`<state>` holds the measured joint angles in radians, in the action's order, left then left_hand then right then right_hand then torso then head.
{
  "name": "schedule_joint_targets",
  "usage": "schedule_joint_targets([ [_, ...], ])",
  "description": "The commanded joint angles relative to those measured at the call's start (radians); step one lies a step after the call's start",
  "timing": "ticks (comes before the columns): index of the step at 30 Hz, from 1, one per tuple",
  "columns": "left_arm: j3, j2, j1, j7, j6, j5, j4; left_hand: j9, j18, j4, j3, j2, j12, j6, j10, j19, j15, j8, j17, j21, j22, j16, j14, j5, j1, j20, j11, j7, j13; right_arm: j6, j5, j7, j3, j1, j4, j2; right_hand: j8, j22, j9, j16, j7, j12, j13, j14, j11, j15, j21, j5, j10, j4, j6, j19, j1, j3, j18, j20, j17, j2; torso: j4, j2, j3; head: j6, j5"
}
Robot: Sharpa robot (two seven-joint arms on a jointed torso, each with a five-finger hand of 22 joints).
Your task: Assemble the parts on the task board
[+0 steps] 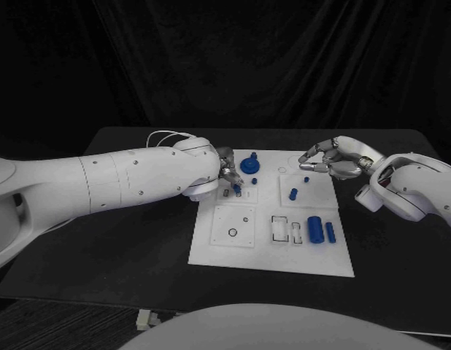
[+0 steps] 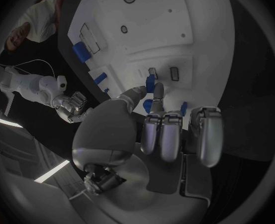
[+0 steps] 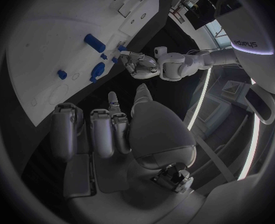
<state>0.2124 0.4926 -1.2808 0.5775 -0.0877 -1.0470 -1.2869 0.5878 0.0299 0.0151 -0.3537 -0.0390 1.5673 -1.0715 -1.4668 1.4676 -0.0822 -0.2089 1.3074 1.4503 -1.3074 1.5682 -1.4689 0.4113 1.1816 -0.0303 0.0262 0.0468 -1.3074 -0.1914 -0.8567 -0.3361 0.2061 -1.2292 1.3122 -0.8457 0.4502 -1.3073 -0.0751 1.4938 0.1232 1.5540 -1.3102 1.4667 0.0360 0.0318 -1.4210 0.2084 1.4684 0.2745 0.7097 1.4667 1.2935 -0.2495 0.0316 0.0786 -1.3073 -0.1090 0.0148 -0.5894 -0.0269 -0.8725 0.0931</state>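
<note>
**Left hand pinching a small blue part at the board's far left corner**

My left hand sits over the far left part of the task board. Between my thumb and one finger I pinch a small blue part, held just above the board beside a small rectangular slot; my other fingers are curled in.

My right hand hovers over the board's far right corner with its fingers curled inward and nothing in them.

On the board, a round blue knob stands just beside my left hand. A short blue peg lies near the middle. A thick blue cylinder and a slimmer blue pin lie side by side near the right edge.
</note>
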Motion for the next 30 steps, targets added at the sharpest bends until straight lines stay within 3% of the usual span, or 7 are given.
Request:
schedule_joint_targets([
  [1,-0.001,0.0,0.002,0.0,0.014,0.001,-0.003,0.001,0.014,-0.026,-0.032,0.0,0.004,0.001,-0.104,0.001,-0.006,-0.003,0.263,-0.004,-0.115,0.003,-0.102,0.003,0.007,0.005,0.009,-0.005,-0.263,-0.009,-0.003,-0.005,0.0,0.003,0.0,0.0,-0.006,-0.205,0.002,-0.005,0.007,-0.007,-0.205,0.047,0.008,-0.01,0.006,0.007,0.064,-0.001,0.001,0.005,0.011,-0.004,0.012,0.009,-0.097,-0.001,0.0,-0.001,0.0001,0.0,0.001],
  [30,-0.001,-0.006,0.013,0.003,0.025,0.001,0.007,0.002,0.014,-0.021,-0.034,0.0,0.004,0.005,-0.104,0.001,-0.007,0.0,0.263,-0.006,-0.115,0.003,-0.102,0.0,0.007,0.005,0.009,-0.004,-0.263,-0.012,-0.003,-0.003,0.0,0.003,0.002,-0.003,-0.006,-0.204,0.002,-0.007,0.007,-0.007,-0.203,0.046,0.008,-0.01,0.008,0.008,0.063,-0.002,0.001,0.003,0.014,-0.005,0.013,0.009,-0.094,-0.001,0.0004,-0.001,-0.0001,0.0,-0.002],
])
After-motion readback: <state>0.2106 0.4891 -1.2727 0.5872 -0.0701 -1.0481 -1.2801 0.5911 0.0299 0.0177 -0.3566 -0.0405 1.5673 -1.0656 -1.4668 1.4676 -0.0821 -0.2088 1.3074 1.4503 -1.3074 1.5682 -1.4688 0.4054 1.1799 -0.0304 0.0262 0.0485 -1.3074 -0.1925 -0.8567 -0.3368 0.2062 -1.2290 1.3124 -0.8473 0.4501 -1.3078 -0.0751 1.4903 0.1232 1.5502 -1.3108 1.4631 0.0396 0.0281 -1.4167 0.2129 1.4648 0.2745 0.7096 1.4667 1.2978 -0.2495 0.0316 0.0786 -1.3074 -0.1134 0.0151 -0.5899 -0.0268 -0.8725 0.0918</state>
